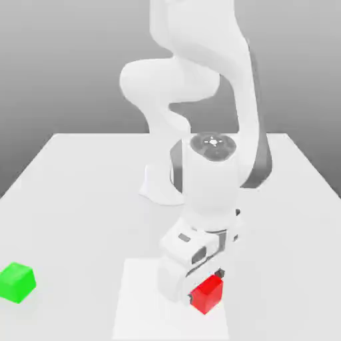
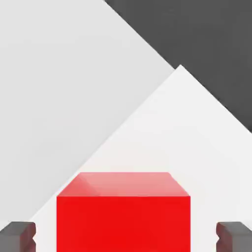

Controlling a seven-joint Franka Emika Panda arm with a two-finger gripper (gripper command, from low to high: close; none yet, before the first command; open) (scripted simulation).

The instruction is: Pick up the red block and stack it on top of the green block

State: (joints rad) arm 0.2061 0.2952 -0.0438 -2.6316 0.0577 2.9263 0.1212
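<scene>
The tool (image 2: 123,236) straddles the red block (image 2: 123,216), its dark fingertips (image 2: 18,235) standing slightly apart from both side faces, not touching. The green block (image 1: 16,282) sits on the table (image 1: 80,193) at nine o'clock, well apart.

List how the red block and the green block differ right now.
Colour: the red block is bright red, the green block bright green. Place: the red one sits under the gripper, between its fingers; the green one stands alone, far toward the exterior view's left. Both are plain cubes of similar size resting on the table.
</scene>
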